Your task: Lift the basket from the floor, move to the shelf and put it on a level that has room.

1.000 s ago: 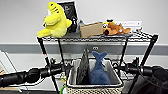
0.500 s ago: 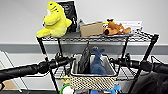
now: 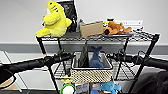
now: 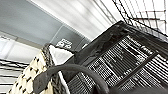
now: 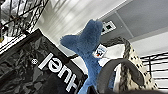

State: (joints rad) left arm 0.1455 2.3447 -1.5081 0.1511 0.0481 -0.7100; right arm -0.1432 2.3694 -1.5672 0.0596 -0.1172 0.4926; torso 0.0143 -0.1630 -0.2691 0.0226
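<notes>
1. Your left arm comes in from the left, and its left gripper (image 3: 69, 55) sits at the left end of the basket (image 3: 91, 74). You cannot tell how far its fingers are parted or whether they grip the rim.
2. On the shelf (image 3: 150, 50), a yellow plush toy (image 3: 54, 20) sits at the left end of the top tier, with a brown cardboard box (image 3: 91, 29) beside it and an orange plush toy (image 3: 116, 27) further right.
3. The basket is at the front edge of the level (image 3: 125, 72) second from the top, between your two arms. Whether it rests on the wire is unclear.
4. Inside the basket stand a black package (image 5: 37, 70) with white lettering and a blue plush toy (image 5: 87, 47).
5. Your right gripper (image 3: 111, 56) sits at the basket's right end; its grip cannot be judged either.
</notes>
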